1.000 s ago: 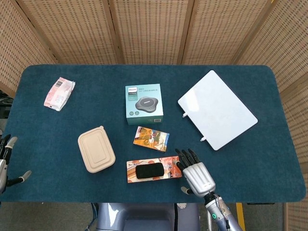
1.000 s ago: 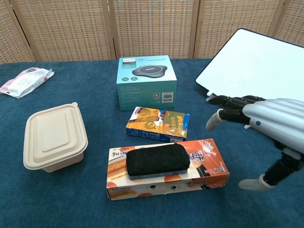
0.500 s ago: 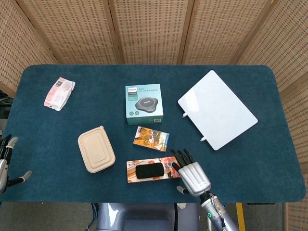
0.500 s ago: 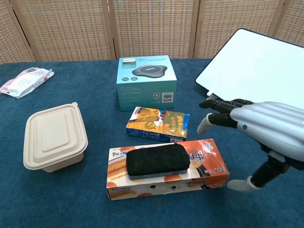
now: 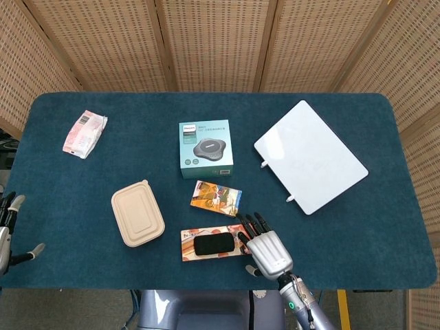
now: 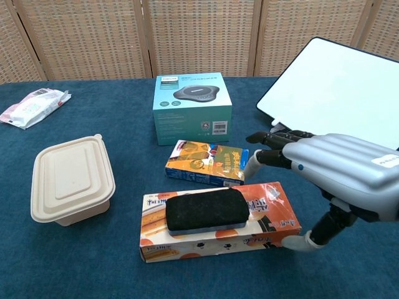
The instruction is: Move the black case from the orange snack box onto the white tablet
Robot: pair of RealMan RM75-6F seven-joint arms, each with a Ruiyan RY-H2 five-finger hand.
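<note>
One white tablet [image 5: 310, 157] lies flat well beyond and to the right of the right hand [image 6: 324, 171], a broad landing spot for the case. Just left of that hand sits the orange snack box [image 6: 219, 228], with the black case [image 6: 205, 210] resting lengthwise on top, untouched. Fingers apart and holding nothing, the right hand hovers over the box's right end, seemingly lined up to grasp; the left hand [image 5: 8, 230], also spread and empty, waits far off at the table edge.

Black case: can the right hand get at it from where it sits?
Probably yes. The right hand, fingers spread and empty, hovers beside the orange snack box; the black case lies uncovered on top, nothing between them.
</note>
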